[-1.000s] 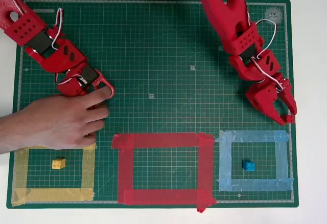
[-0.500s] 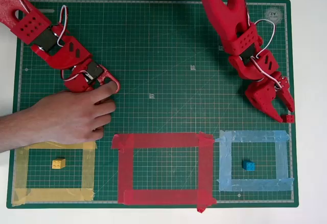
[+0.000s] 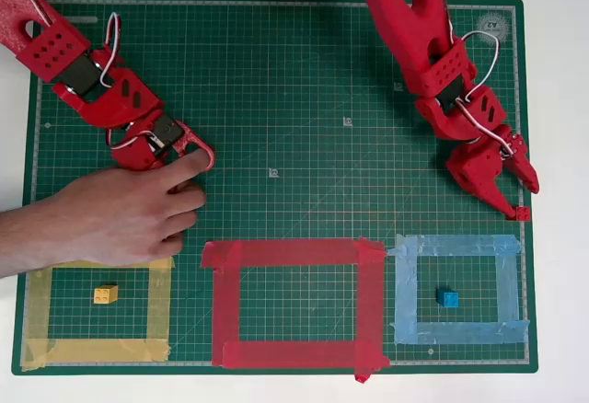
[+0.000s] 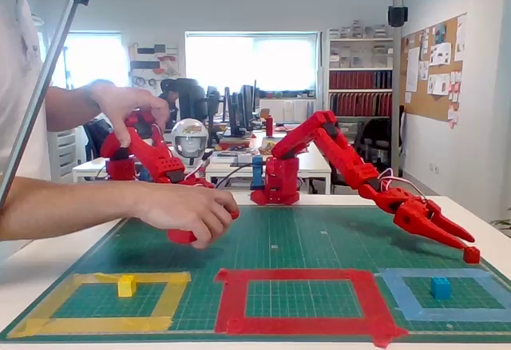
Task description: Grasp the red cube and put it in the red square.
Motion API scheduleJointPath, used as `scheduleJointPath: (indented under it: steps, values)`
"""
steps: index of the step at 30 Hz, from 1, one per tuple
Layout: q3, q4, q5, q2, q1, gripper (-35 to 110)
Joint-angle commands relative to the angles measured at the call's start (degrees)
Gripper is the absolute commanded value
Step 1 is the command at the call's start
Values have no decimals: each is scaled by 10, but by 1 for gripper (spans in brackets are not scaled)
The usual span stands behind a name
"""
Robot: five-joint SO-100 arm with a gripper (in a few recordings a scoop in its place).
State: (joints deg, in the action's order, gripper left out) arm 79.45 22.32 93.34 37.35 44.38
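- The gripper (image 3: 522, 198) sits at the right edge of the green cutting mat (image 3: 304, 81) in the overhead view, above the top right corner of the light blue tape outline (image 3: 458, 246). Its fingers are part open, and the red cube (image 3: 523, 212) is at the tip of one of them; they are not clamped on it.
- In the fixed view the gripper (image 4: 459, 244) slopes down to the right, with the red cube (image 4: 472, 255) at its lowest point, close to the mat surface near the mat's right edge.
- At the far left of the overhead view, the yellow tape outline (image 3: 33, 316) holds a yellow block (image 3: 106, 294) inside it.
- A person's hand (image 3: 120, 219) holds the end of another red arm over the mat just above the yellow outline.
- In the middle of the near edge lies the red square (image 3: 294, 254), wide red tape strips around bare green mat.
- The red square is well apart from the red cube, with the light blue outline's corner between them.
- To the right, the light blue outline encloses a blue block (image 3: 448, 298), which stands free of the tape.
- In the fixed view the three outlines run along the near edge: yellow, the red square (image 4: 299, 275), then light blue.
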Motion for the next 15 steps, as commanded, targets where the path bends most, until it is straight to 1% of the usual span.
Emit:
scheduleJointPath:
  steps: [1, 15]
  values:
    - [-30, -1, 10, 18, -1, 22]
    - [-44, 1, 12, 2, -7, 23]
